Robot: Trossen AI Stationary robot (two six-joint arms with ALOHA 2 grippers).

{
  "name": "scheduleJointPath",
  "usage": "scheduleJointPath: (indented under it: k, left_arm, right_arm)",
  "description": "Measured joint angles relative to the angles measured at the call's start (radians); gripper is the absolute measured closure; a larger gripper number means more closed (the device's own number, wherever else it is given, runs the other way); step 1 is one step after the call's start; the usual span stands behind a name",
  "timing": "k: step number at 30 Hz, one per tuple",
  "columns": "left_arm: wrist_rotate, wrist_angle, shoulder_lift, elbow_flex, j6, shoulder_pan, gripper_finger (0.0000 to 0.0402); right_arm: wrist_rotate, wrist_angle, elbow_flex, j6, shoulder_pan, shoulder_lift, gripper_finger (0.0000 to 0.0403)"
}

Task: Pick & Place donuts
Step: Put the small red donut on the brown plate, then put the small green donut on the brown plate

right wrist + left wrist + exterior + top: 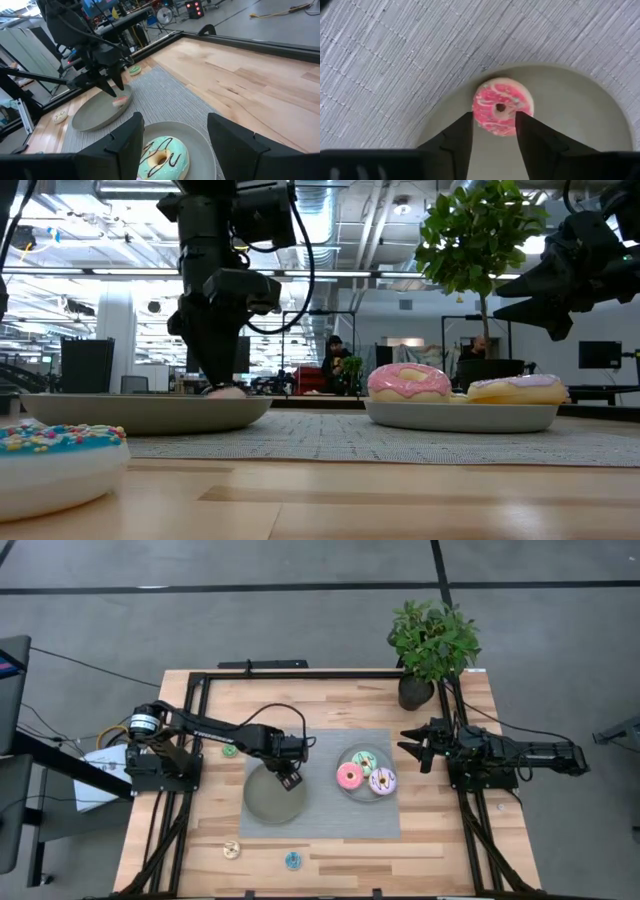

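The left pincer [291, 781] hangs low over the near-empty plate [262, 802] on the grey mat [320, 815] at the middle of the worktop [440, 840], its two fingers [454, 142] parted a little on either side of the tiny red donut [502, 106], which lies flat on the plate close to the rim. The fingers appear to stand clear of the icing, so the donut looks set down, not gripped, though whether a fingertip brushes it cannot be told. The arm comes down almost vertically, probably so the little ring drops flat inside the rim. The second plate [347, 785] beside it already carries the pink donut [350, 776], the green-white donut [363, 758] and the white-purple donut [383, 781], which suggests large ones go there and tiny ones here. Three tiny donuts wait on bare wood: the green donut [229, 750] toward the left edge, the cream donut [231, 849] and the blue donut [292, 860] near the front edge. The right pincer [419, 751] waits toward the right edge beside the potted plant [432, 645], half open and empty, out of the way.
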Motion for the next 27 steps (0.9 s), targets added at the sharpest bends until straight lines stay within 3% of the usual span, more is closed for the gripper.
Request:
scheduleJointPath:
  k: [9, 13, 22, 27]
  left_arm:
    - [0.042, -0.006, 0.0, 0.011, -0.019, 0.004, 0.0228]
    - [0.041, -0.107, -0.006, 0.055, -0.017, 0.009, 0.0225]
    - [-0.283, -0.631, -0.073, 0.088, -0.136, 0.017, 0.0226]
    - [-0.311, -0.646, -0.179, 0.01, -0.176, 0.081, 0.0234]
  right_arm:
    - [0.0, 0.0, 0.0, 0.0, 0.0, 0.0, 0.0194]
    - [0.0, 0.0, 0.0, 0.0, 0.0, 0.0, 0.0194]
    - [0.001, -0.001, 0.0, 0.0, 0.0, 0.0, 0.0194]
    - [0.001, -0.002, 0.0, 0.0, -0.001, 0.0, 0.0194]
